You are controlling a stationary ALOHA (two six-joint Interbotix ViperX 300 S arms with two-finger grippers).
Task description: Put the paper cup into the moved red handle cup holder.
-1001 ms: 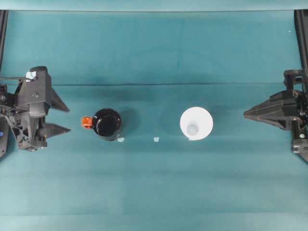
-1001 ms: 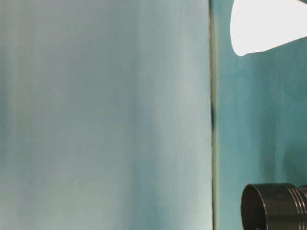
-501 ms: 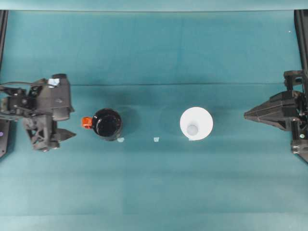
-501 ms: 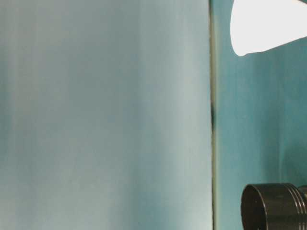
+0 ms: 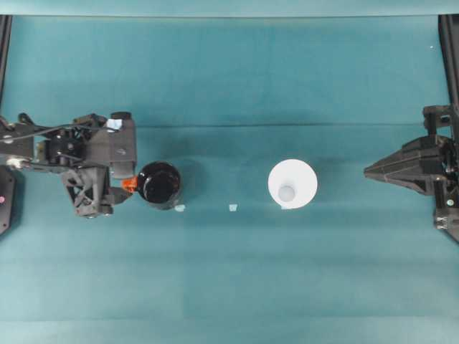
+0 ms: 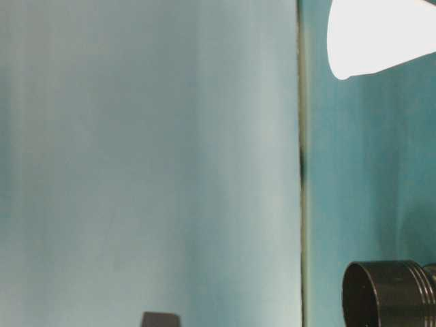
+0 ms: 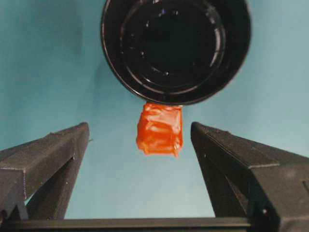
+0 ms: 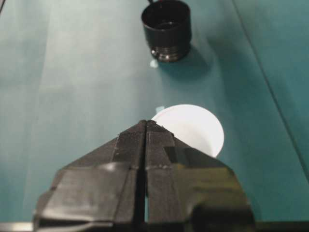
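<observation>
lining up on the handle is where this sits, i'd say: the left gripper (image 7: 140, 145) has its jaws spread wide with the orange-red tab (image 7: 160, 129) of the red handle cup holder (image 5: 159, 183) sitting between them, not touched on either side. so the holder-moving part looks like the step in hand, and the cup part hasn't begun.

the paper cup (image 5: 292, 184) stands upright on its own toward the middle of the table, well apart from the holder, rim up. the right gripper (image 5: 369, 170) is parked out at its edge with its jaws pressed together on nothing, pointing at the cup.

next move, my guess: squeeze onto that tab squarely. it's small and looks crinkly, so an off-centre pinch could twist the holder instead of carrying it.

surface is a plain teal table cover (image 5: 229, 287), with two tiny pale bits (image 5: 232, 208) lying between holder and cup. behind the table is just a flat pale blue-grey backdrop (image 6: 150, 163).
</observation>
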